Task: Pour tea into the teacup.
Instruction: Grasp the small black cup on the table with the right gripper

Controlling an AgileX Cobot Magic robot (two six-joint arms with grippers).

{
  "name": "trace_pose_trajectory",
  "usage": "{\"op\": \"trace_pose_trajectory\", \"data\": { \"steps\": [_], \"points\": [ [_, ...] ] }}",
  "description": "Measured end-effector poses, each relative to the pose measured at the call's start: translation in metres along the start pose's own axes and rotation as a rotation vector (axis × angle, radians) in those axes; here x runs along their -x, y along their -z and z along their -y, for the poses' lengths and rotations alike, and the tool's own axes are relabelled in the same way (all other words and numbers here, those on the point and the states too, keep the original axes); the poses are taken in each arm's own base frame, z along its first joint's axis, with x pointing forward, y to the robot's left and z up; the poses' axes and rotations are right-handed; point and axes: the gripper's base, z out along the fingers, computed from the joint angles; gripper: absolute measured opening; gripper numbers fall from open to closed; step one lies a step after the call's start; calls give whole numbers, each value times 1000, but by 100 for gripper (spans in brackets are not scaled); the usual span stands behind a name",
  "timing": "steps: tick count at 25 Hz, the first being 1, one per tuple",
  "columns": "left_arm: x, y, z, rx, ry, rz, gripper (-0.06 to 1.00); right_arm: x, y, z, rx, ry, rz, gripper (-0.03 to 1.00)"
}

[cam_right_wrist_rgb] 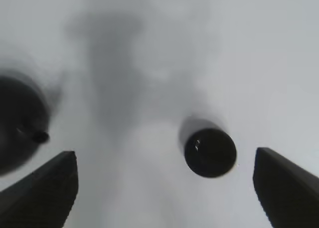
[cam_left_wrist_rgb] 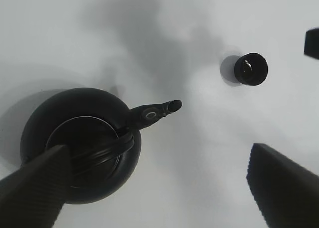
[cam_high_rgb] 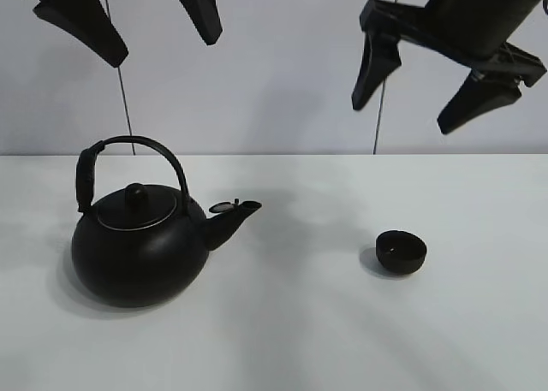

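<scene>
Exterior high: kettle point(cam_high_rgb: 141, 245), teacup point(cam_high_rgb: 401, 252) apart; L hand point(cam_high_rgb: 163, 49), R hand point(cam_high_rgb: 404, 115) wide.

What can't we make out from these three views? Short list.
1. Kettle contents: the lid is on in the exterior high view, so any tea inside is hidden.
2. Teacup interior: too dark and small in every view. Only a glint shows, so empty or filled cannot be told.
3. Kettle in the right wrist view: blurred and cut off by the picture's edge.
</scene>
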Motion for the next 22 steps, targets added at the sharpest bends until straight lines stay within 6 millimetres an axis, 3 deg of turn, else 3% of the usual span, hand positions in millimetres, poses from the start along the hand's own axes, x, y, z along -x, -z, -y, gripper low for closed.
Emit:
{"op": "trace_pose_trajectory", "data": {
  "steps": [5, 10, 22],
  "points": [
    [0, 0, 0, 0, 0, 0, 69, -20, -39, 4, -135, 169, -221, 66],
    [0, 0, 0, 0, 0, 0, 69, -34, -85, -4, -200, 277, -296, 66],
    [0, 0, 0, 0, 0, 0, 69, -49, -131, 4, -262, 288, -367, 66]
  ]
}}
